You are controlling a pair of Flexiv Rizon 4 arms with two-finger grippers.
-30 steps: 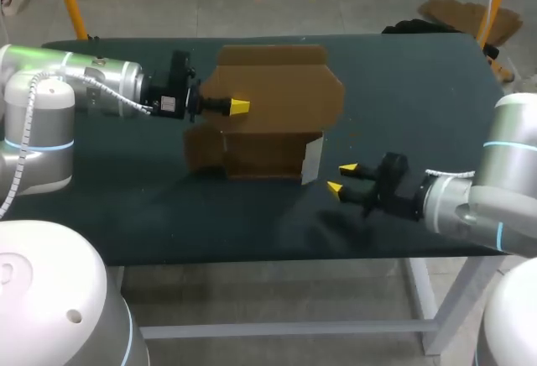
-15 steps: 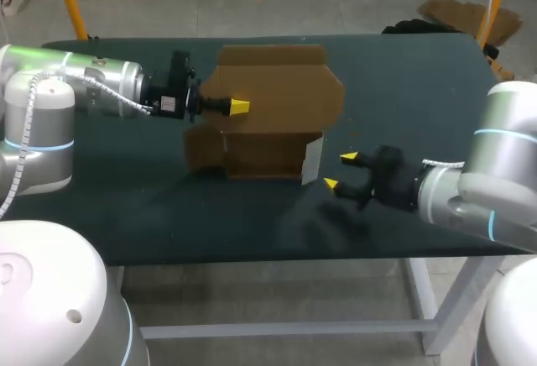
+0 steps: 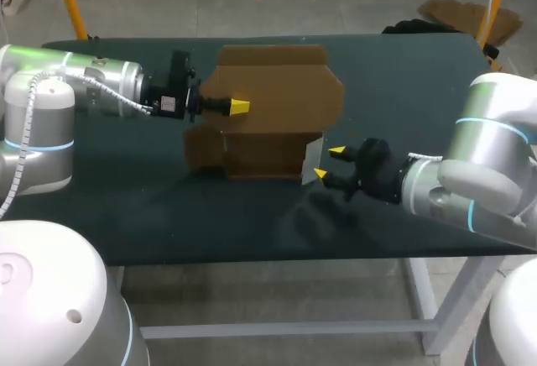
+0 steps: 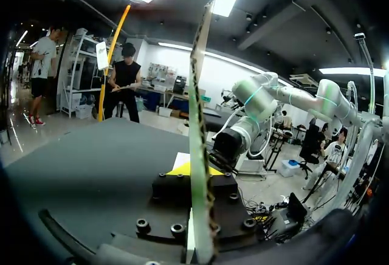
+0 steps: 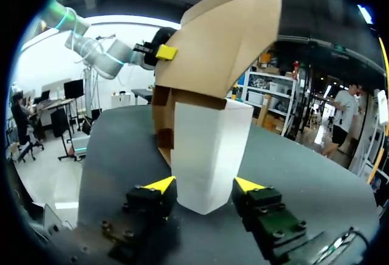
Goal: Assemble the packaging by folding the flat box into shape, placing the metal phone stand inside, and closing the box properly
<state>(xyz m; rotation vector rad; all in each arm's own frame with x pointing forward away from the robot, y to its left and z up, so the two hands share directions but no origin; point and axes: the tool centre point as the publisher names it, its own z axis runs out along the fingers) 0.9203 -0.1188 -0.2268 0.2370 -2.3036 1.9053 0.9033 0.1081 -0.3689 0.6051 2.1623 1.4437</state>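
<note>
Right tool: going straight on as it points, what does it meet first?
The right tool would probably meet the white end of the box; its corner sits between the open fingers.

Head view overhead, 2 wrist views near box (image 3: 277, 106)

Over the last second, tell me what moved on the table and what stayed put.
The right hand moved in from the right toward the box. It is open and now straddles the white end of the box without gripping it. The left hand stayed clamped on the box's raised flap, and the box itself did not shift.
</note>
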